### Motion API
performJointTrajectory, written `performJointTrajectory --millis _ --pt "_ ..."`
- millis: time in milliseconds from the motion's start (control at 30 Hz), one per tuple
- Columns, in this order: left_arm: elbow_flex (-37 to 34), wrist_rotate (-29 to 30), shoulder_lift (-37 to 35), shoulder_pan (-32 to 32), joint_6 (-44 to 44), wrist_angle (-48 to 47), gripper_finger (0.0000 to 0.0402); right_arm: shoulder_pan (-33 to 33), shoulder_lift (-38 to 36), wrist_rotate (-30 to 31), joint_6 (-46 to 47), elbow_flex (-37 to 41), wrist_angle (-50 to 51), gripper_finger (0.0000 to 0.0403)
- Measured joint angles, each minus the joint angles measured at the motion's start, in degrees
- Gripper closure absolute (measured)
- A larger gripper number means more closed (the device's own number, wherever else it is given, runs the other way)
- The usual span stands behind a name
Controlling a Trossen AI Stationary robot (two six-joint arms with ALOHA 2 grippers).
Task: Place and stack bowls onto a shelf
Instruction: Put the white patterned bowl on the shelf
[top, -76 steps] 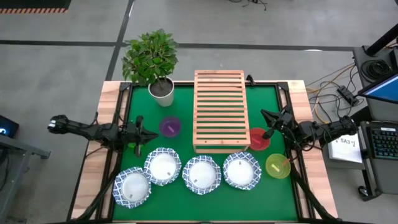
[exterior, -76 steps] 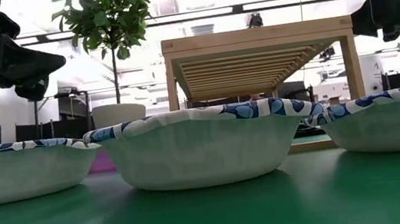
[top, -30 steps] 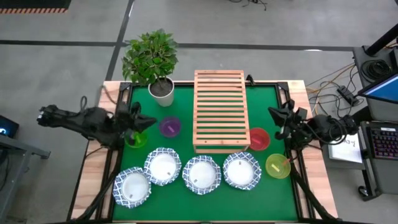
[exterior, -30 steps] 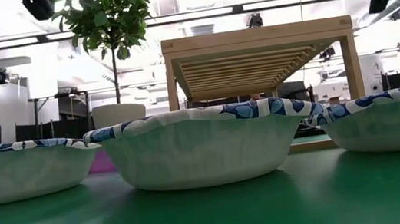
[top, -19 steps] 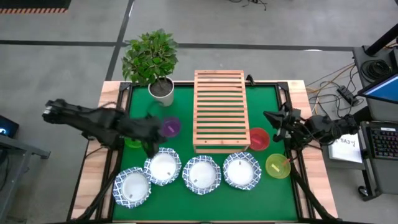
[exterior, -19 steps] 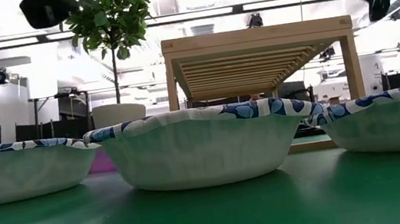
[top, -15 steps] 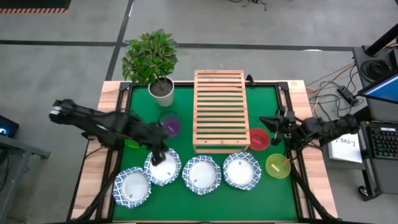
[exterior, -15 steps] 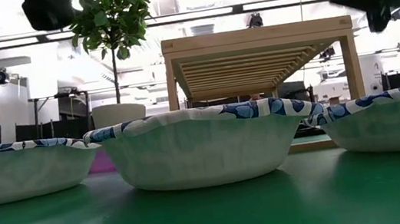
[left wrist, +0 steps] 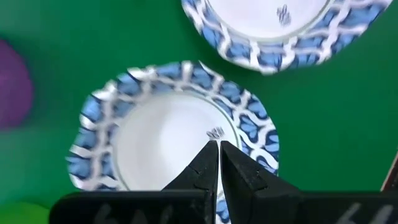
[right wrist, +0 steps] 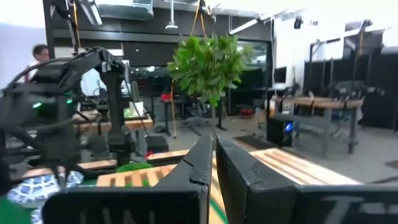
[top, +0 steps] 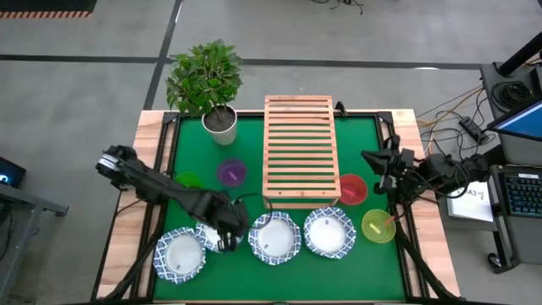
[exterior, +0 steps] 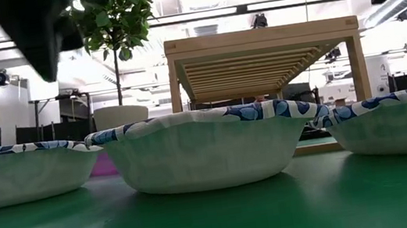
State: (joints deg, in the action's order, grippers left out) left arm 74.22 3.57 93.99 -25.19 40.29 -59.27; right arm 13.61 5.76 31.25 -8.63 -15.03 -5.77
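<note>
Blue-rimmed bowl (top: 222,227) near the mat's front edge sits under the left gripper (left wrist: 218,147), fingers nearly together; descending like that, it risks pushing the bowl rather than gripping its rim.

4 bowls (top: 275,236) in row before shelf (top: 298,149).

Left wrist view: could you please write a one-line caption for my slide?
Left gripper, fingers shut, above a blue-rimmed white bowl on the green mat.

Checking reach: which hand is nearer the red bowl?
Right. The right hand hovers just beside the red bowl; the left hand is across the table over a blue-rimmed bowl.
</note>
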Motion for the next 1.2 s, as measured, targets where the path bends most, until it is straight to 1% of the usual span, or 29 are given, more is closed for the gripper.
performJointTrajectory --millis 133,233,333,467,567,667,767,867,1000,1200 --pt "0.5 -0.1 2.9 -2.9 4.1 0.1 0.0399 0.0 0.0 -0.3 -1.0 -0.8 0.4 0.0390" --pt "1.8 -0.2 4.1 -4.5 6.9 0.2 0.0382 0.0 0.0 -0.3 -1.3 -0.7 2.8 0.0390" --pt "3.1 -0.2 5.1 -5.7 10.6 0.2 0.0352 0.0 0.0 -0.3 -1.4 -0.7 3.0 0.0390" --pt "5.0 0.1 7.1 -7.2 12.2 0.3 0.0296 0.0 0.0 -0.3 -1.4 -0.7 3.0 0.0390" --pt "5.5 1.2 9.8 -8.0 12.0 0.2 0.0258 0.0 0.0 -0.3 -1.4 -0.7 3.0 0.0390" --pt "5.8 1.3 12.1 -8.4 9.0 0.2 0.0239 0.0 0.0 -0.3 -1.2 -0.7 3.0 0.0390" --pt "5.8 1.4 13.7 -8.5 7.1 0.2 0.0237 0.0 0.0 -0.3 -1.1 -0.7 3.0 0.0390" --pt "5.7 1.4 14.2 -8.6 6.5 0.2 0.0246 0.0 0.0 -0.3 -1.0 -0.7 3.0 0.0390" --pt "5.6 1.4 14.4 -8.6 6.7 0.6 0.0268 0.0 0.0 -0.3 -1.0 -0.7 3.0 0.0390" --pt "4.6 1.4 14.4 -8.6 8.3 5.1 0.0304 0.0 0.0 -0.2 -1.4 -0.7 3.0 0.0390"
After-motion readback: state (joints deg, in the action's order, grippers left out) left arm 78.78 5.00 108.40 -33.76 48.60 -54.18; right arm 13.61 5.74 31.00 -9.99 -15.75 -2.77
